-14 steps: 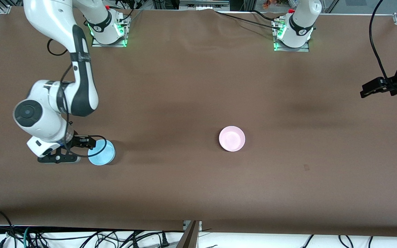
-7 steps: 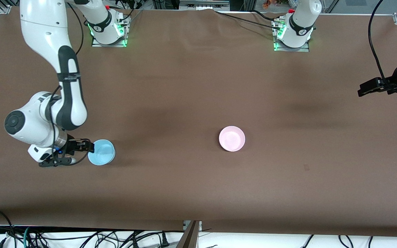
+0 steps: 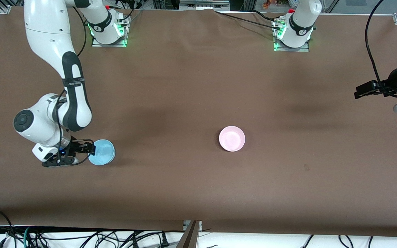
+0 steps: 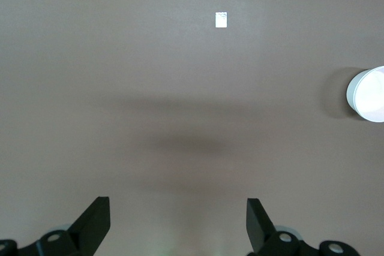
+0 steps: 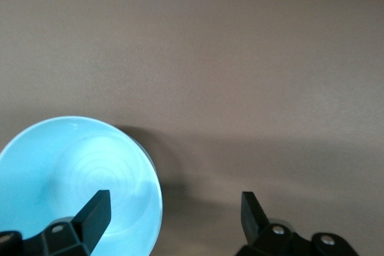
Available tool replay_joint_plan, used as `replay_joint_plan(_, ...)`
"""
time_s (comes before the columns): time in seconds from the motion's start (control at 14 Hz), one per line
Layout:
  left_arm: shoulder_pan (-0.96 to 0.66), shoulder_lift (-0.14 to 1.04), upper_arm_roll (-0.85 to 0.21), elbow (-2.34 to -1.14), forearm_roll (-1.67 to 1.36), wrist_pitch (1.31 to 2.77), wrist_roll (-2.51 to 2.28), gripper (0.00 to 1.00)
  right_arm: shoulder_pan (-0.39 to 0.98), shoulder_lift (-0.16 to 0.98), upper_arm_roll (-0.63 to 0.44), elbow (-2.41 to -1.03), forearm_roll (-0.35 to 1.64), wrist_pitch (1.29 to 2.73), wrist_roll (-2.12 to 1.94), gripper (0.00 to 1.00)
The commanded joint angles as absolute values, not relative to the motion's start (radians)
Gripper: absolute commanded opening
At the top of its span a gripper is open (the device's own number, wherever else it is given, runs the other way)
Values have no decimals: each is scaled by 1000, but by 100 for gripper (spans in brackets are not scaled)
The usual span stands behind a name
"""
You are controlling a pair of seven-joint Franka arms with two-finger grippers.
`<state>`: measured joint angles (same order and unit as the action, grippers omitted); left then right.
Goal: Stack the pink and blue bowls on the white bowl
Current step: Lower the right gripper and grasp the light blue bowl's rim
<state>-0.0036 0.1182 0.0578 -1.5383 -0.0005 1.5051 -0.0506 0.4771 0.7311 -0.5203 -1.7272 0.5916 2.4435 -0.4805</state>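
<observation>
The blue bowl (image 3: 102, 152) sits upright on the brown table toward the right arm's end. My right gripper (image 3: 82, 154) is low at it and open. It straddles the rim on the side toward the right arm's end. In the right wrist view one finger (image 5: 95, 209) is over the inside of the blue bowl (image 5: 78, 184) and the other is outside it, with my right gripper (image 5: 174, 208) holding nothing. The pink bowl (image 3: 232, 138) sits alone near the table's middle and shows pale in the left wrist view (image 4: 367, 94). My left gripper (image 3: 358, 93) (image 4: 178, 214) hangs open over the left arm's end. No white bowl is in view.
A small mark (image 3: 306, 167) lies on the brown table cloth (image 3: 184, 86), nearer the front camera than the pink bowl. Cables hang below the table's front edge (image 3: 81, 237). The two arm bases (image 3: 109, 31) (image 3: 293, 32) stand along the back.
The right arm's elbow swung, and its gripper came down to the blue bowl's rim. The left gripper drifted slightly toward the table's middle. Neither bowl moved.
</observation>
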Motion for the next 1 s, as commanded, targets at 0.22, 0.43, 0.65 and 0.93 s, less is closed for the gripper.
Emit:
replay_joint_plan(0.22,-5,141,55,-1486,-14,1477,-46,100,489,732,-505,-1775,620,2522,-500,91)
replay_joint_plan(0.43,-3,141,54,-1486,-14,1477,-46,100,491,730,-505,-1778,620,2517,-500,87)
replay_joint_plan(0.65,-3,141,55,-1486,-14,1477,-46,100,492,727,-505,-1789,620,2517,-500,83)
replay_joint_plan(0.93,-2,141,55,-1485,-15,1477,-46,100,502,727,-503,-1799,620,2517,-499,48)
